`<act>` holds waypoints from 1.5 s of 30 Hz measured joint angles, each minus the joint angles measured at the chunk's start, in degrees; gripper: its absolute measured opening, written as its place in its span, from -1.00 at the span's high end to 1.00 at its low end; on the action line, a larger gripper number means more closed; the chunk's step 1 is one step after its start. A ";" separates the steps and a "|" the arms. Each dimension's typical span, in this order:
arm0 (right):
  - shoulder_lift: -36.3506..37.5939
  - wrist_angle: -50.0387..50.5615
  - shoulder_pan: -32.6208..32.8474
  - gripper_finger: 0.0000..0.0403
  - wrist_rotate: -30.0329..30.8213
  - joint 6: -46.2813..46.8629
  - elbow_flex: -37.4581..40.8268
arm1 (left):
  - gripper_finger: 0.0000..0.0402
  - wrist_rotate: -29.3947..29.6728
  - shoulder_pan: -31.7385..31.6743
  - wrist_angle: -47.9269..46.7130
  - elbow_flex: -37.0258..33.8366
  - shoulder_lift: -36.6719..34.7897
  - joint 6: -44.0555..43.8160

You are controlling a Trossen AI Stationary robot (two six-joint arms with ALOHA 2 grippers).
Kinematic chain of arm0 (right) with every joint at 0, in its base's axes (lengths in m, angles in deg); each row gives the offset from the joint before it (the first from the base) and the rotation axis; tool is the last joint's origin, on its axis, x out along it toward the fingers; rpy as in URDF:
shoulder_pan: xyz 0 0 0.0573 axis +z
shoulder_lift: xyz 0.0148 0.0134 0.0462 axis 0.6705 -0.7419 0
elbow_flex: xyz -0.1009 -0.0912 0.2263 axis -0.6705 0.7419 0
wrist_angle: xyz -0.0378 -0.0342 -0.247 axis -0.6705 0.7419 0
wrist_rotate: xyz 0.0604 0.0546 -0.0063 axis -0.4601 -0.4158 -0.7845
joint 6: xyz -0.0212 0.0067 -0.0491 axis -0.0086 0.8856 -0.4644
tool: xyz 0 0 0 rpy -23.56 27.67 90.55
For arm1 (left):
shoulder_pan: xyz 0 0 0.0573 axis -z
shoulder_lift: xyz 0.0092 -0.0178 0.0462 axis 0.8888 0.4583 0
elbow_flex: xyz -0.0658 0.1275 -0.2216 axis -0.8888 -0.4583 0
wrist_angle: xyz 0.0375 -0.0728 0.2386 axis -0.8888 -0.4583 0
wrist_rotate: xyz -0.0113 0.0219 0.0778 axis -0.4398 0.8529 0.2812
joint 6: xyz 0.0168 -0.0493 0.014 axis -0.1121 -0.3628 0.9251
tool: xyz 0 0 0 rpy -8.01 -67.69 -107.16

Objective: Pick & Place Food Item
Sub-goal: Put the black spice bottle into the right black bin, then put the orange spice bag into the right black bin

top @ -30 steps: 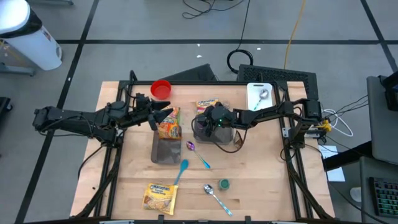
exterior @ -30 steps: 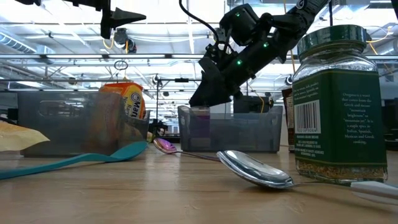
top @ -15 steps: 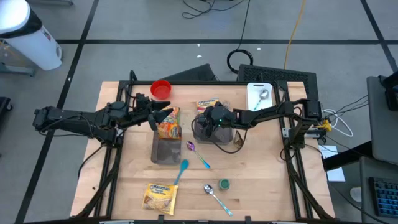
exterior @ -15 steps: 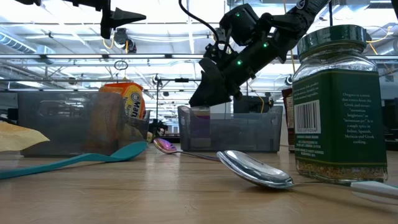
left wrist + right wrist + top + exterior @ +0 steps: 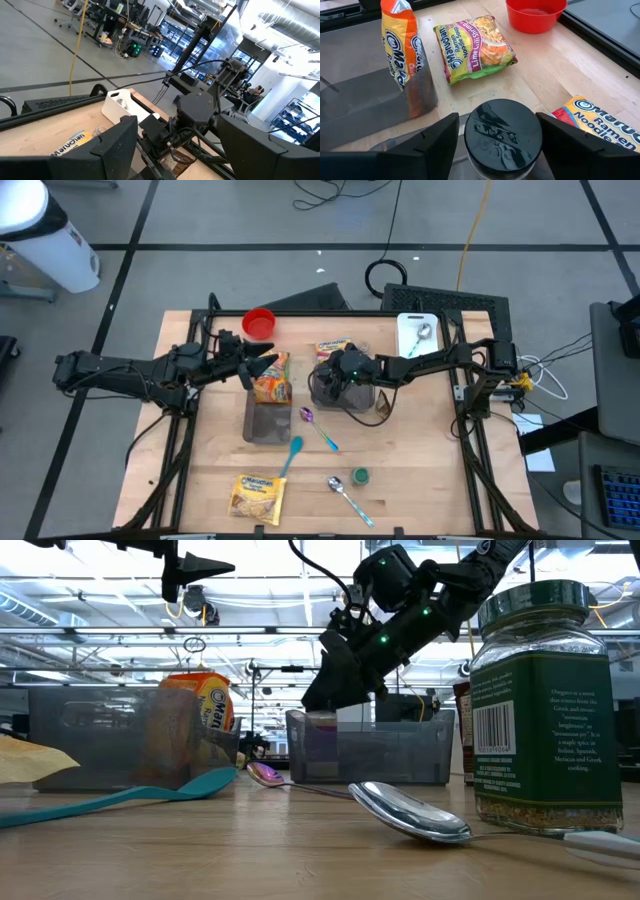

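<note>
Straddling black-lidded jar [image 5: 503,135], right claw [image 5: 496,131] spread wide; "Maruchan Ramen" pkts [image 5: 475,47] nearby.

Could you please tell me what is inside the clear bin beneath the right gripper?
A black-lidded jar stands in the clear bin, between the open right gripper's fingers. Its body and contents are hidden under the lid.

A red bowl [image 5: 536,14], an orange ramen packet [image 5: 400,47], a teal spoon [image 5: 291,453] and a black-lidded jar [image 5: 503,133].
</note>
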 joint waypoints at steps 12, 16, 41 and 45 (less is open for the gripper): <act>0.00 -0.02 0.00 -0.33 0.07 -1.31 0.00 | -0.39 0.01 0.00 0.00 0.00 0.00 -0.01; 0.00 -0.11 0.00 -0.33 0.09 -2.43 0.00 | -0.38 0.01 0.00 0.00 0.01 0.01 0.00; 5.61 -1.15 -1.17 -0.32 -0.07 -5.46 0.00 | -0.38 0.02 0.00 -0.09 0.02 0.02 0.22; 7.47 -5.80 -1.05 -0.32 -6.56 -2.30 0.02 | -0.38 0.04 0.00 -0.23 0.02 0.02 1.03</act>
